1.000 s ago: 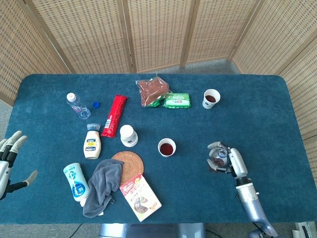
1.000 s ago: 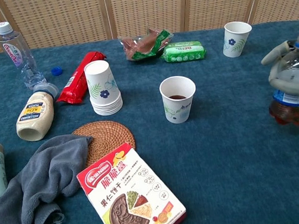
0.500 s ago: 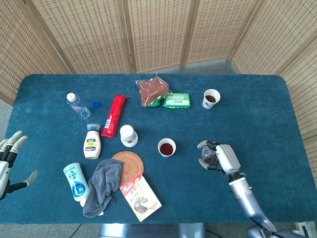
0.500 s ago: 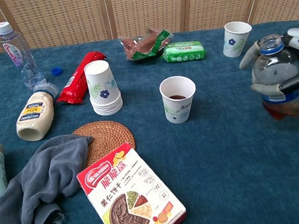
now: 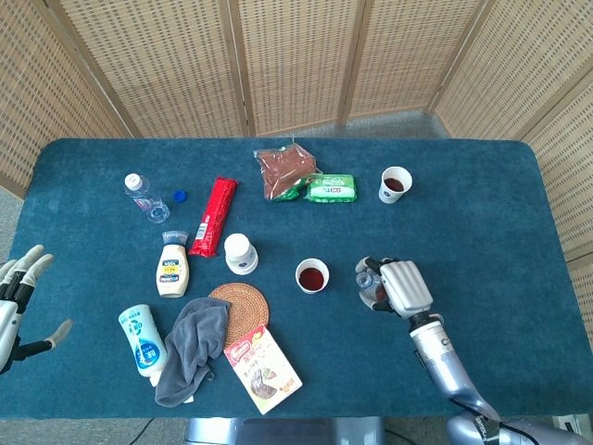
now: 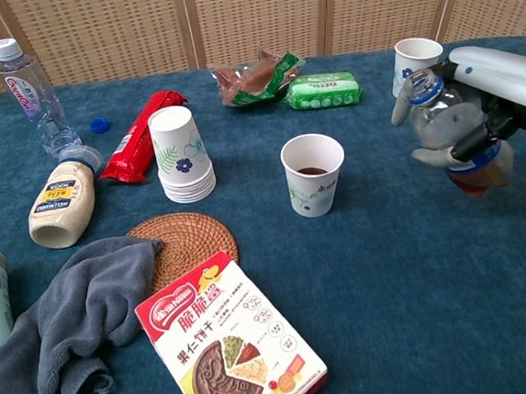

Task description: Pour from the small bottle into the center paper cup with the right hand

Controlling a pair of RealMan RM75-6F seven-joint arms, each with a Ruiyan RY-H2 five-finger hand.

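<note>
My right hand [image 5: 397, 286] [image 6: 486, 108] grips the small bottle [image 6: 449, 130] [image 5: 370, 283], a clear uncapped one with dark liquid at its bottom. The bottle is lifted off the table and tilted, its open neck pointing left toward the center paper cup [image 5: 312, 275] [image 6: 314, 174]. That cup stands upright with dark liquid inside, a short gap left of the bottle's mouth. My left hand [image 5: 20, 301] hovers open at the table's left edge, holding nothing.
A second paper cup [image 5: 396, 184] [image 6: 416, 67] stands behind the right hand. A stack of cups [image 6: 182, 154], a woven coaster [image 6: 182, 238], a snack box [image 6: 229, 338], a grey cloth [image 6: 66, 316], a mayonnaise bottle [image 6: 61, 202], a water bottle [image 6: 33, 95] and snack packs [image 6: 325, 90] lie left and behind.
My right hand has carried the bottle left toward the center cup and tipped it from upright so the neck leans left. The left hand stays put.
</note>
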